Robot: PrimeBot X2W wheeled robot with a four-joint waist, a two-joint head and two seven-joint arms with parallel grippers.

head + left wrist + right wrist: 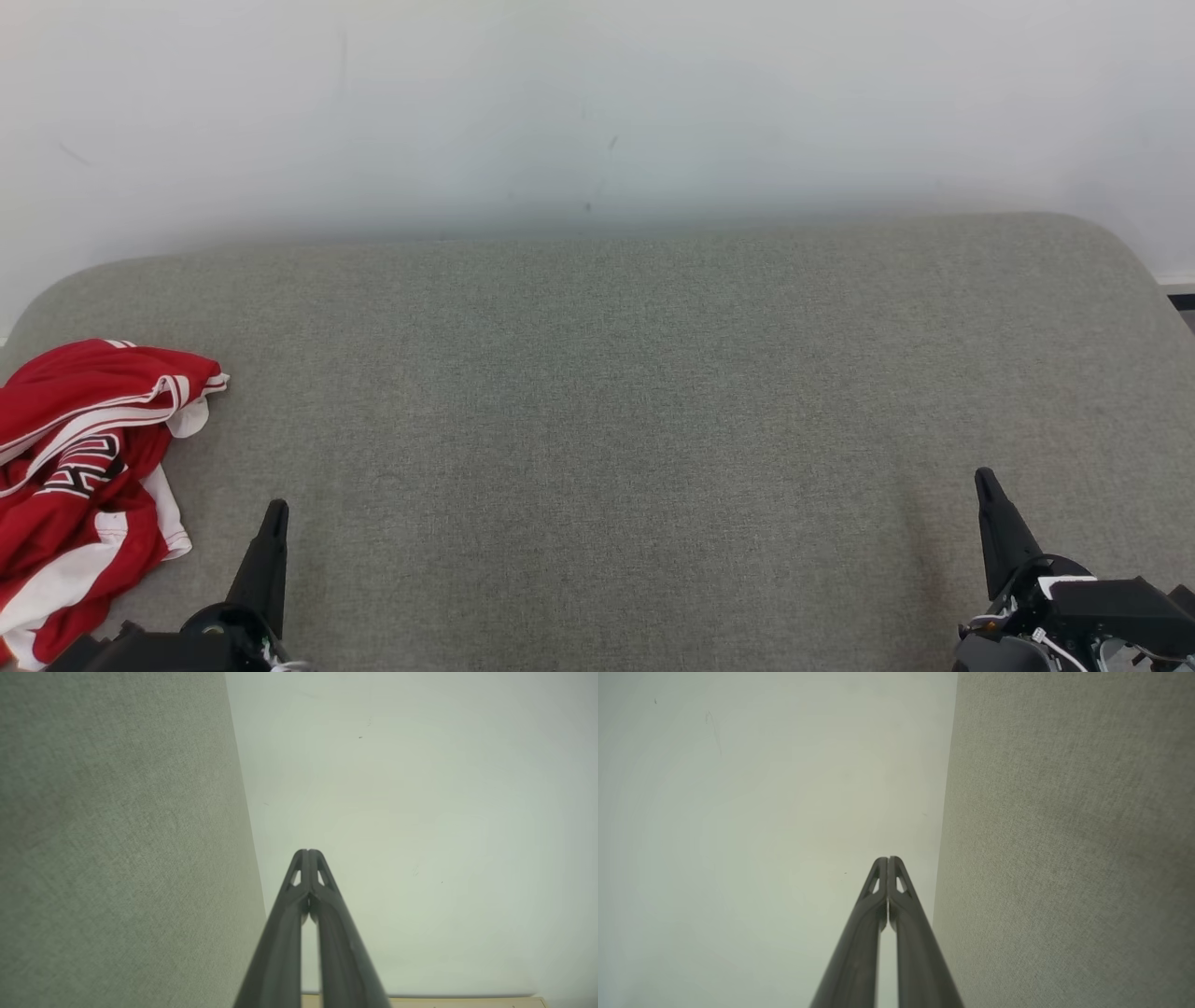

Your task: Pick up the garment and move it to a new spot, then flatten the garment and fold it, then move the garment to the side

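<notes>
Pale off-white wall (597,103) is filling the back of the head view. Both wrist views are looking along it too, so I'm reading both arms as parked and pointing forward, not reaching.

Grey woven-fabric padded bench (597,420) with rounded far corners is spanning the view in front of the robot. Most of it is lying bare, giving plenty of room for a new spot and for spreading.

Red sports-jersey garment (75,485) with white trim and dark lettering is lying crumpled at the bench's left edge, partly running out of the head view at left and bottom. Layers are overlapping, nothing flattened or folded. I'm judging the task at its very start, pickup not yet done.

Left pincer (276,511) is sitting at lower left, near the garment's right hem but not touching cloth. Its two long dark fingers (280,952) are pressing tip to tip: clenched, grasping nothing.

Right pincer (985,481) is sitting at lower right over bare bench, well apart from the garment, likewise clenched on nothing.

Left one is looking like the natural first grab since it's nearer. It'd need releasing first, then swinging left. Risk: pinching one layer and dragging the rest off the edge.
</notes>
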